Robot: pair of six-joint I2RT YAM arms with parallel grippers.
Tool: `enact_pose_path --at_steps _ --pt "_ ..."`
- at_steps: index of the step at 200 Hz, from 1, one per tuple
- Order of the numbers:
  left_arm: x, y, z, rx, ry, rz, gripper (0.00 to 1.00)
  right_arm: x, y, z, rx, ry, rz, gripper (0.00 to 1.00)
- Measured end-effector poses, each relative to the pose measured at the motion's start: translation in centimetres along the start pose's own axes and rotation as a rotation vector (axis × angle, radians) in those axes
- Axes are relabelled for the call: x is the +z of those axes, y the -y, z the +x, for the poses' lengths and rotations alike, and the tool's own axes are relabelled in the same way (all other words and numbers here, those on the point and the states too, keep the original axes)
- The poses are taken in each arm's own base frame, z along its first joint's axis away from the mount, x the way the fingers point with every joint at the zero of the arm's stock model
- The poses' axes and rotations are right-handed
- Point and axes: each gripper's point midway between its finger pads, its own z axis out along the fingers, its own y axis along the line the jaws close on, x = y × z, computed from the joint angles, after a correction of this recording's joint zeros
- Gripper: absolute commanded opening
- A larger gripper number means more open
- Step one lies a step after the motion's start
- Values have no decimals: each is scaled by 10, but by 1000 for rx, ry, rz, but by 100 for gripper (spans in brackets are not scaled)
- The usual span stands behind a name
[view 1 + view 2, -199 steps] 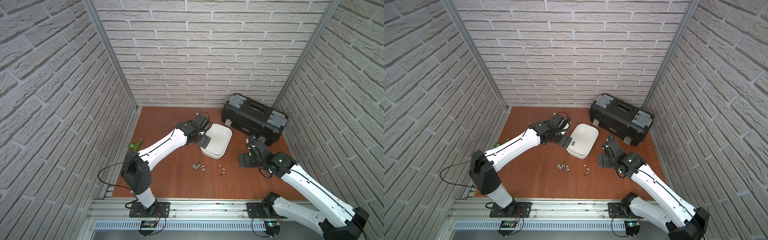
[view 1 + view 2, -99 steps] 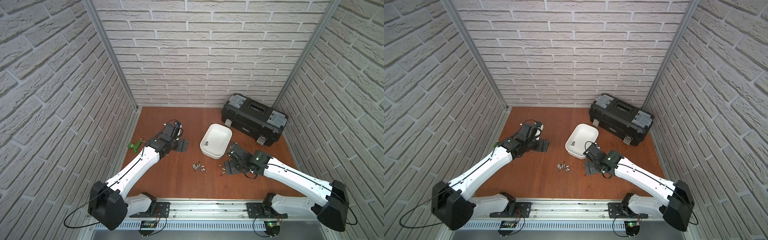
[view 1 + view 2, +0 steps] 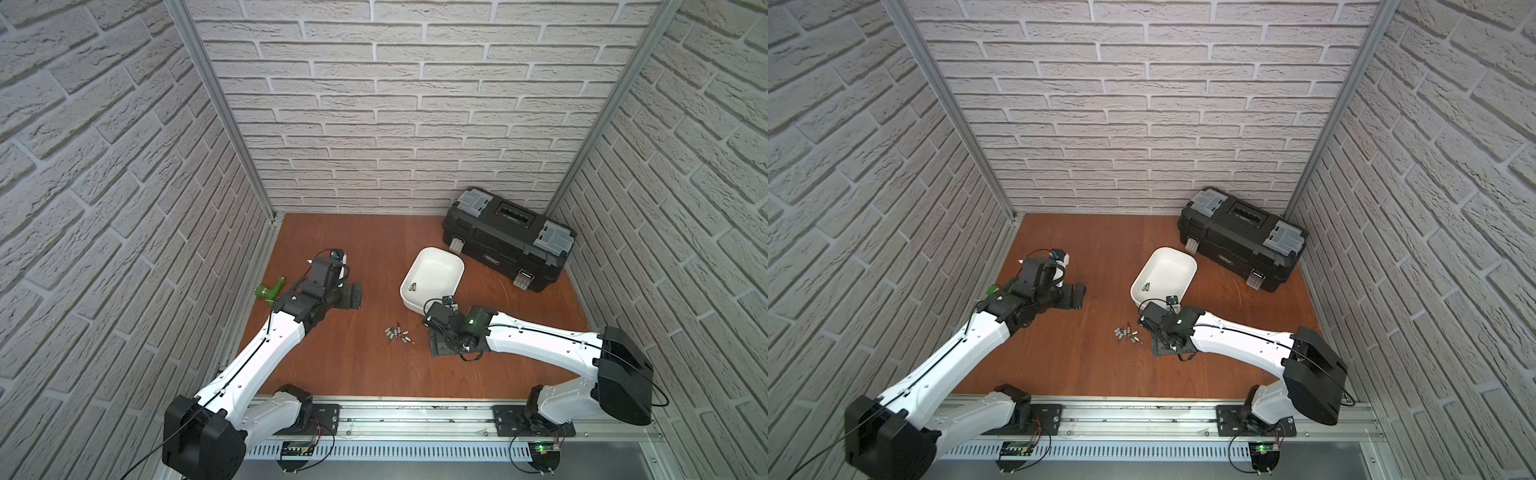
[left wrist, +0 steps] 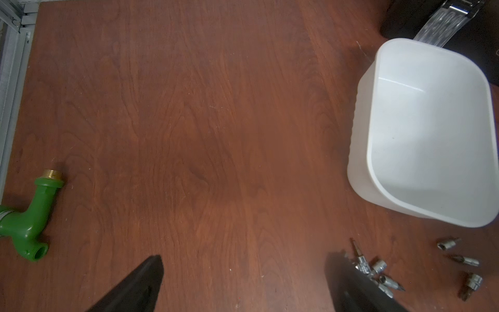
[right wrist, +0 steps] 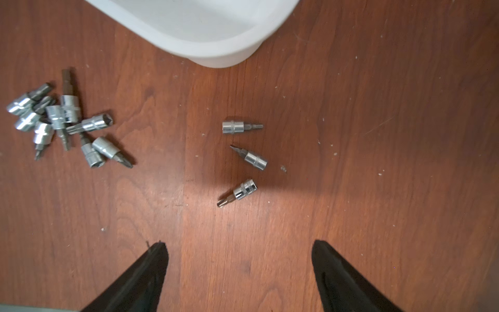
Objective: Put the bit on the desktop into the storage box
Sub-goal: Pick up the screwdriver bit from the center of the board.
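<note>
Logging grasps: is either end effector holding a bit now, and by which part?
Nothing is held: the left end effector and right end effector are open and empty.

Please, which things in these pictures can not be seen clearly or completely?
- Small silver bit inside the white plastic storage tub: too small in both top views to tell its tip.
- Three loose silver bits on the wood desktop: hidden under the right arm in both top views.
- Green plastic pipe fitting: cut off by the edge in the left wrist view.
</note>
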Motion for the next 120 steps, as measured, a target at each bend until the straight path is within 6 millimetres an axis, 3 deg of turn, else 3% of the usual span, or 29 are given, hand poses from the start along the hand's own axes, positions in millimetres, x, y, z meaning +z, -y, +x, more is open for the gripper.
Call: enact_pose_path --at_steps 75,120 --pt "9 -6 4 -1 -25 -24 98 43 -10 12 19 -83 65 57" --pt "10 -7 5 -4 -31 -28 99 51 -10 14 41 -101 76 56"
